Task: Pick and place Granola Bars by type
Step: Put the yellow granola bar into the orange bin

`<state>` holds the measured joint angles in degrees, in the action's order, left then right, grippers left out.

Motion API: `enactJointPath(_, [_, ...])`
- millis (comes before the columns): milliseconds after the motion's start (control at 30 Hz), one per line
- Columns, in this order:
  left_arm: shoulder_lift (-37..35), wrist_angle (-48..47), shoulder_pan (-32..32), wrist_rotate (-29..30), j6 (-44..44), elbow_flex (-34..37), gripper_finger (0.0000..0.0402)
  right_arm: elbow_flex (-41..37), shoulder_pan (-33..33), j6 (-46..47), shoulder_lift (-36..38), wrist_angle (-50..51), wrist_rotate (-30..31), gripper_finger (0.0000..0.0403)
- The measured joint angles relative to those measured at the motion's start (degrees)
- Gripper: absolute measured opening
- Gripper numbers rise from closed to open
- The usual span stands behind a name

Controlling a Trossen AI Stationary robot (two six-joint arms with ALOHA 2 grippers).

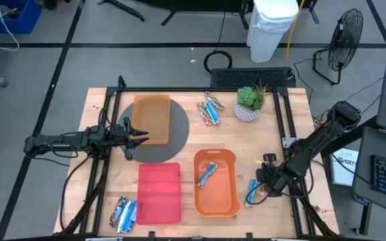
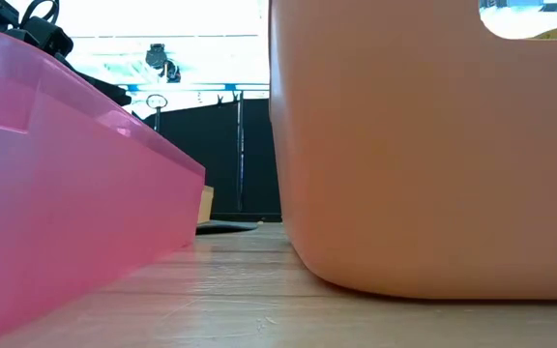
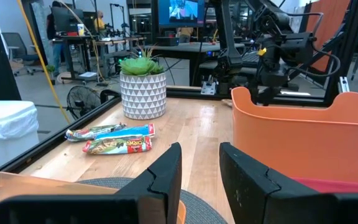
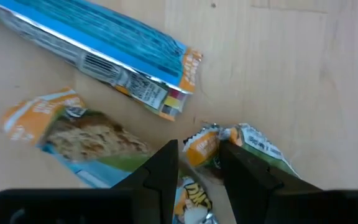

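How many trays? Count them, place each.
3: back orange tray on the grey mat, red tray at the front, front orange tray right of it. None seems hidden.

Both arms matte black, slender jointed links (thin cables along them). Left hand (image 3: pixel 201 180) fingers (image 3: pixel 165 177) dark, blocky, wedge-shaped; right hand (image 4: pixel 199 168) alike.

I count three trays: one pale orange tray (image 1: pixel 152 118) right at my left gripper (image 1: pixel 137 132), one pink tray (image 1: pixel 159 192), and one deeper orange tray (image 1: pixel 217 183) beside my right gripper (image 1: pixel 258 189). One potted plant (image 1: pixel 250 103). Under my right fingers (image 4: pixel 160 174), three granola bars: one blue bar (image 4: pixel 98 43) and two orange-ended bars (image 4: pixel 79 140).
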<state>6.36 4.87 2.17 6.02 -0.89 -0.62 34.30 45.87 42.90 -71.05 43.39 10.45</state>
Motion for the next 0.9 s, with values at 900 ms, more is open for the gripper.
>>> enactJointPath(900, [0.01,-0.01,0.00,0.00,0.00,0.00,0.0113,6.21,-0.15,-1.33,0.76,4.96,15.13,0.0003])
